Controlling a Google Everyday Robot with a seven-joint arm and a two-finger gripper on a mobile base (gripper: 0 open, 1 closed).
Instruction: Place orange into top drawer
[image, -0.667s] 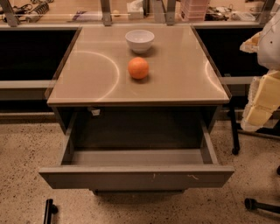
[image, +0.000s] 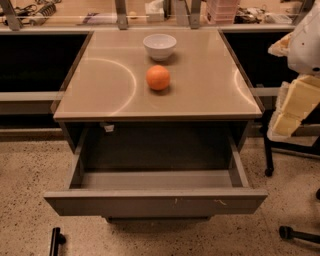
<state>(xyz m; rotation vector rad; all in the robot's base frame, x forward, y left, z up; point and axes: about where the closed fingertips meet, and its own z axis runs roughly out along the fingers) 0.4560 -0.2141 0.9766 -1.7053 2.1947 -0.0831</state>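
camera view: claw (image: 296, 102) at right edge, well apart from orange (image: 158, 77)

Round orange (image: 158, 77) on cabinet top (image: 205, 92), top drawer (image: 155, 201) pulled open

Single high front view, tilted down, fairly near the top drawer (image: 155, 202); tool in frame at the right edge.

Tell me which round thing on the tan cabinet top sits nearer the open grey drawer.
The small matte orange fruit, in front of the white bowl; the pincer hangs at the right edge.
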